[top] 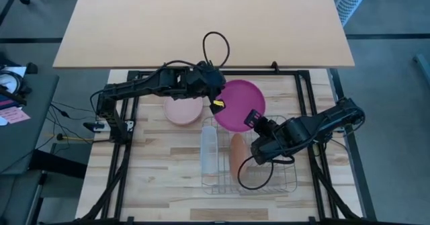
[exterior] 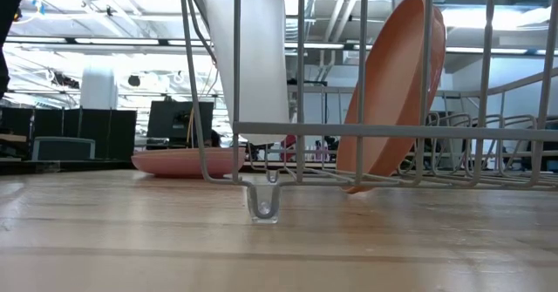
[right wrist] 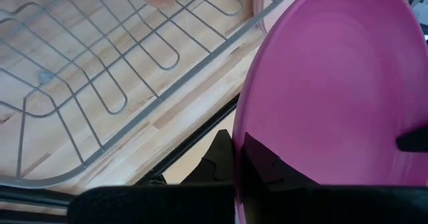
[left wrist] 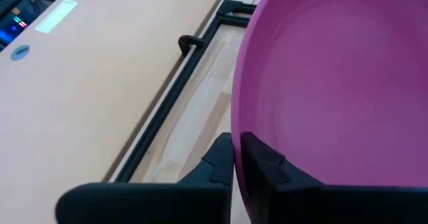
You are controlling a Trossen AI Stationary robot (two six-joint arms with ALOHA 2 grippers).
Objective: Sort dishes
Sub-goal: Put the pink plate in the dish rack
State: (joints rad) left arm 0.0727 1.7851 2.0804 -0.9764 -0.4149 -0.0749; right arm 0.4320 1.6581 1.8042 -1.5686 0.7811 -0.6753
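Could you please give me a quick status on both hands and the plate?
Left hand and right hand both shut on the magenta plate's rim, held above the table. Orange plate already in wire rack. Nothing blocking.

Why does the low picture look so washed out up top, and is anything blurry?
Low view: bright ceiling lights behind the rack blow out the top; the near table is soft. Wrist views: the magenta plate fills the right half of the picture with an even sheen. High view: evenly lit.

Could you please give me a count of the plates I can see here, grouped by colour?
Magenta plate: 1
Pale pink plate: 1
Orange plate: 1
Total: 3 plates
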